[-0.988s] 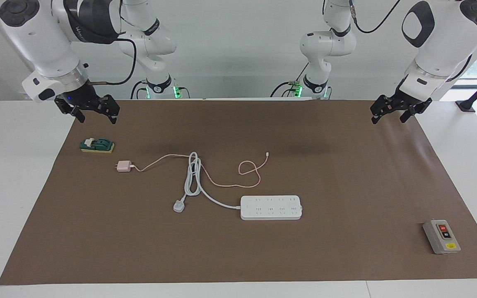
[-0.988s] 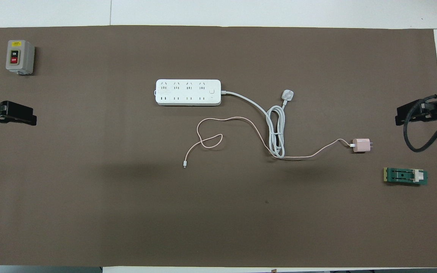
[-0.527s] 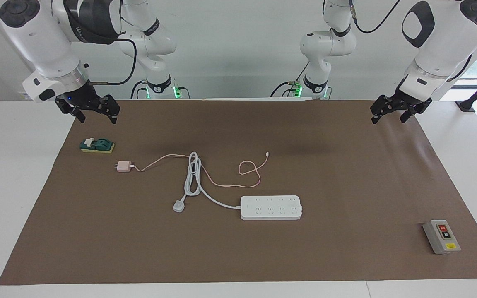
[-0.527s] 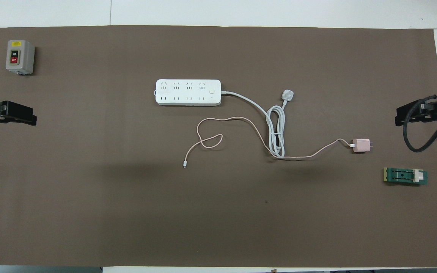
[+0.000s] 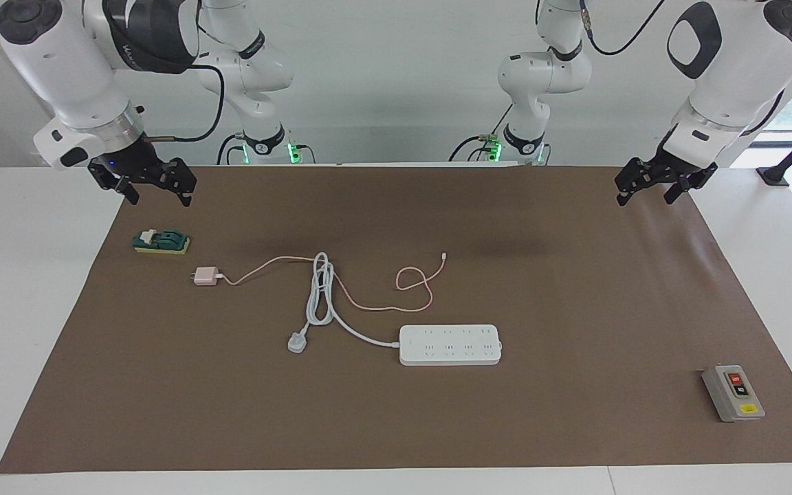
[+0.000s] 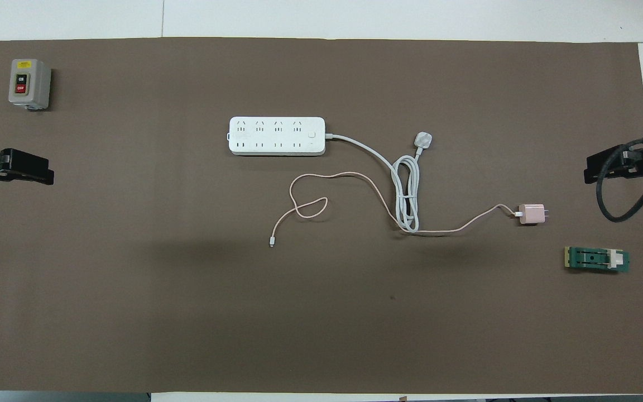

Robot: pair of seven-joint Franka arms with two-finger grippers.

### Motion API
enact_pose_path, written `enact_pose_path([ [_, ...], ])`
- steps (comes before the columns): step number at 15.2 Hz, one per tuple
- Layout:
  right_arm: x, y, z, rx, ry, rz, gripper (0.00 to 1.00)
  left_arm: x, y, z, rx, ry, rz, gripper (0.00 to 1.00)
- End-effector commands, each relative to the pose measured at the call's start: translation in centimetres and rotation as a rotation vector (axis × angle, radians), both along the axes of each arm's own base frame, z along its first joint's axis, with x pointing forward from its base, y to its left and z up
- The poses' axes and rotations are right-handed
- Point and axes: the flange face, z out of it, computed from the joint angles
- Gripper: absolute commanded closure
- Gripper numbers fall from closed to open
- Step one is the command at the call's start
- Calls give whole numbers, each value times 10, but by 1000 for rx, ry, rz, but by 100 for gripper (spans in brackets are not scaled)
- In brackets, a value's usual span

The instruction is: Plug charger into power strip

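Overhead, only the tips of both hands show; the facing view shows much of the arms. The right hand (image 5: 152,185), fingers apart and empty, hangs over the brown mat's edge, near the small pale-pink cube charger (image 5: 205,276) lying unplugged on the desk. The long flat white power strip (image 5: 449,344) lies between both hands. The left hand (image 5: 658,182) waits, fingers apart.

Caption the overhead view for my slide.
Charger lies unplugged beside the coiled cord, nearer the robots than the power strip.
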Motion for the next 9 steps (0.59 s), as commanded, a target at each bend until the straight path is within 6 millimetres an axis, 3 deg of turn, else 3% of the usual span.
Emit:
enact_pose_path([
  [1,2,-3,1,-6,-12,-164,0,-6,3,3,6,-9,-3,0],
  [6,-4,3,-14,9,37,-550,0,-8,5,4,6,2,3,0],
  [9,-5,4,-21,-3,56,-725,0,-11,9,16,3,-21,5,0],
])
